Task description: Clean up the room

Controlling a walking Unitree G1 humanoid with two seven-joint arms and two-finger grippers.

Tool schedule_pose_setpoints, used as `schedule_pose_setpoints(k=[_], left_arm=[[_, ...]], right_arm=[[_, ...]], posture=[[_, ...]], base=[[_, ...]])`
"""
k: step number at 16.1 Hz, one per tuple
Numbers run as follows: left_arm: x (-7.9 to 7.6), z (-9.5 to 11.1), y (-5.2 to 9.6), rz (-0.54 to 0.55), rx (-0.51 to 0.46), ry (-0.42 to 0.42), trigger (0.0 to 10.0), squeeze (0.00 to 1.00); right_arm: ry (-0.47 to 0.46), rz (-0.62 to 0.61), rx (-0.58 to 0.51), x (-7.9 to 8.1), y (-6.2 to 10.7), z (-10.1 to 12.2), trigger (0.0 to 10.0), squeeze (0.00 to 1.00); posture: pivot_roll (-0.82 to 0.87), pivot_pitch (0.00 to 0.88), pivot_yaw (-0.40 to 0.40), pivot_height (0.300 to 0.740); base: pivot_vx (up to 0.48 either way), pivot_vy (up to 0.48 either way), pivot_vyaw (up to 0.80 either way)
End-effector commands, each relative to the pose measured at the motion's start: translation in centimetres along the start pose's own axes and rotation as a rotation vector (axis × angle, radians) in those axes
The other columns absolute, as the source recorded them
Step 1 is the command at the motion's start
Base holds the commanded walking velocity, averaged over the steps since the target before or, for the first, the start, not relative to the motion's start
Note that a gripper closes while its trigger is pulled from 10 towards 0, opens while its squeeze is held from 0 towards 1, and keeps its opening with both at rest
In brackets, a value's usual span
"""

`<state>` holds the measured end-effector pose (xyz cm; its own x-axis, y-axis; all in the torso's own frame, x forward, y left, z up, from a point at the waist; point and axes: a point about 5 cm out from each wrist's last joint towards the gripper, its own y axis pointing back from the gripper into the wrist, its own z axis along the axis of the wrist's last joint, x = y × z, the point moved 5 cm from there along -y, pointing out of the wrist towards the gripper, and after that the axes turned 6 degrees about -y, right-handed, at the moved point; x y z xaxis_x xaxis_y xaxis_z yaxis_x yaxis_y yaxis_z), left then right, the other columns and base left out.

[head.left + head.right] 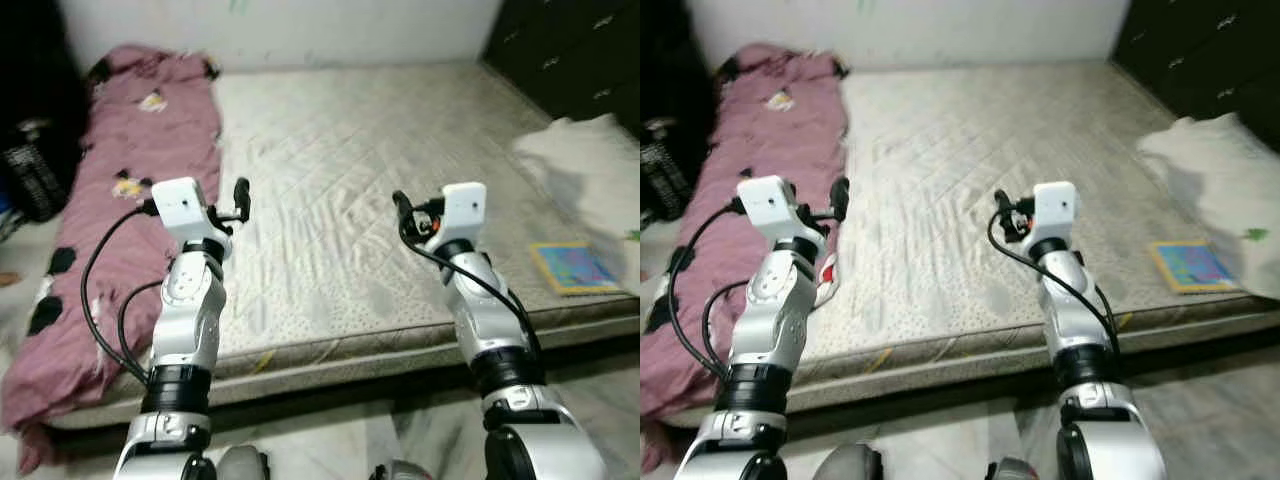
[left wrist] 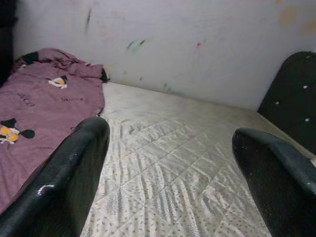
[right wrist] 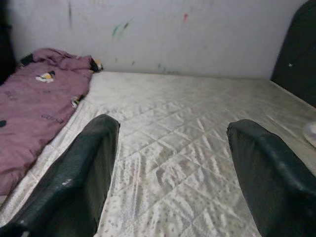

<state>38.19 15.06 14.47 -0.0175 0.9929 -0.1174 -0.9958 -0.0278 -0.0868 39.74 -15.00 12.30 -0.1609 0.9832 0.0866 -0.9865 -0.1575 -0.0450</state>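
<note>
Your robot stood at the foot of a bare mattress, both arms raised over its near edge, neither holding anything. Farthest out to the left of the left gripper, a black bag with white lettering sat on the floor. Just to that gripper's left, and running from ahead of it back past the arm, lay the one mauve blanket, printed with cartoon figures and rumpled along the mattress's edge, its near end spilling toward the floor. You could judge it soft, limp and fairly light, sure to sag and drag when lifted; a pinch on a raised fold or a bunched edge close beside the gripper looked the best hold, with the second claw taking another corner. The left gripper's fingers were spread wide and empty over the quilted ticking. The right gripper hung likewise parted and empty, above open mattress between the two arms' reach. Well to its right, near the mattress's front corner, lay one thin colourful book, flat and probably stiff, hard to pick off the surface except by an edge. Beyond it sat one pale pillow or bundle, likely soft. The count: one blanket, one book, one pale bundle, two grippers.
</note>
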Motion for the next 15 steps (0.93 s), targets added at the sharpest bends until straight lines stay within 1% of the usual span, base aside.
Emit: schedule_pose_setpoints(k=[1,7,12,15], left_arm=[[1.0,0.1,0.0,0.028,0.005,-0.01,10.0,0.0],[1.2,0.3,-0.1,0.038,-0.002,-0.016,10.0,0.0],[1.3,0.2,0.0,0.042,0.0,-0.02,10.0,0.0],[1.4,0.0,0.7,0.043,0.005,-0.03,10.0,0.0]], right_arm=[[-0.009,0.032,0.001,1.2,-0.4,0.2,10.0,0.0],[-0.016,0.042,0.012,1.3,-0.6,0.1,10.0,0.0],[-0.009,0.069,0.015,1.7,-0.5,-0.1,10.0,0.0],[-0.074,0.101,0.046,2.2,0.0,-0.7,10.0,0.0]], posture=[[0.0,0.0,-0.017,0.74],[0.0,0.0,-0.016,0.74],[0.0,0.0,-0.013,0.74],[0.0,0.0,-0.009,0.74]], base=[[0.0,0.461,0.0],[0.0,0.459,0.0],[0.0,0.459,0.0],[0.0,0.459,0.0]])
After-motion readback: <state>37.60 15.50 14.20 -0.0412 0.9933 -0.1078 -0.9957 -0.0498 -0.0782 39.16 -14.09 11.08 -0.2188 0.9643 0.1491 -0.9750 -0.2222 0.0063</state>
